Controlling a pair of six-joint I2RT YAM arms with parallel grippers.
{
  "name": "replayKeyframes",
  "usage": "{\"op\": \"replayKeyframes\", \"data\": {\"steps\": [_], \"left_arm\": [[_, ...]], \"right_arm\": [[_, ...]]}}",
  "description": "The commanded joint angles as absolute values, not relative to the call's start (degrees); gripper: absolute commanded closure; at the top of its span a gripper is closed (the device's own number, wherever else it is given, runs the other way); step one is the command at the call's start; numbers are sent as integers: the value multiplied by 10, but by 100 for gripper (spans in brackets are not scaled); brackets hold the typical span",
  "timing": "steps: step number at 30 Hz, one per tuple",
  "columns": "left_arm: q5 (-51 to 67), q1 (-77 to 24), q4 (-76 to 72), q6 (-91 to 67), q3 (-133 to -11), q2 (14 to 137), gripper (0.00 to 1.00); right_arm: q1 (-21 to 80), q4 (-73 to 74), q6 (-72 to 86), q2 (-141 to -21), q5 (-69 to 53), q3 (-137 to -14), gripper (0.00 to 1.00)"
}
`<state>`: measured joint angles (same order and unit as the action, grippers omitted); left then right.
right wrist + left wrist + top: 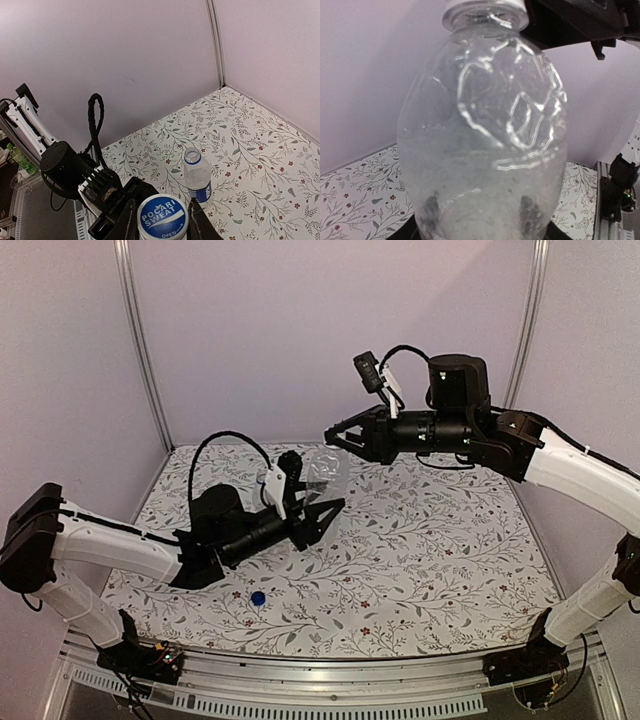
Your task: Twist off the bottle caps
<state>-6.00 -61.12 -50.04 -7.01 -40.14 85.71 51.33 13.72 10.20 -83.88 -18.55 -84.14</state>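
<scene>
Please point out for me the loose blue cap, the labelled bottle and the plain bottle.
blue cap [258, 597]: top external view, its centre.
labelled bottle [197, 175]: right wrist view, clear body above the label.
plain bottle [480, 150]: left wrist view, middle of its clear body.
</scene>
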Motion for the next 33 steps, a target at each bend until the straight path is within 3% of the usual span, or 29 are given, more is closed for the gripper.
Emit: {"op": "replayKeyframes", "data": {"steps": [1,13,20,25,29,33], "left_arm": [[-30,-618,-516,-52,-397,834,46],[198,-601,-591,-76,-371,828,45],[242,-592,-625,-99,-359,827,48],[251,-587,-640,-105,-351,831,50],[240,-585,-640,-106,-348,831,51],[193,-584,-624,-106,-347,830,53]], "right_arm": [[517,130,64,-832,-218,-837,81],[491,140,-122,-821,-561,-832,75],[466,163,-144,-837,-643,-841,75],[456,164,-144,-843,-664,-844,70],[456,164,-135,-846,-645,-845,58],[456,156,-118,-844,-601,-840,30]]}}
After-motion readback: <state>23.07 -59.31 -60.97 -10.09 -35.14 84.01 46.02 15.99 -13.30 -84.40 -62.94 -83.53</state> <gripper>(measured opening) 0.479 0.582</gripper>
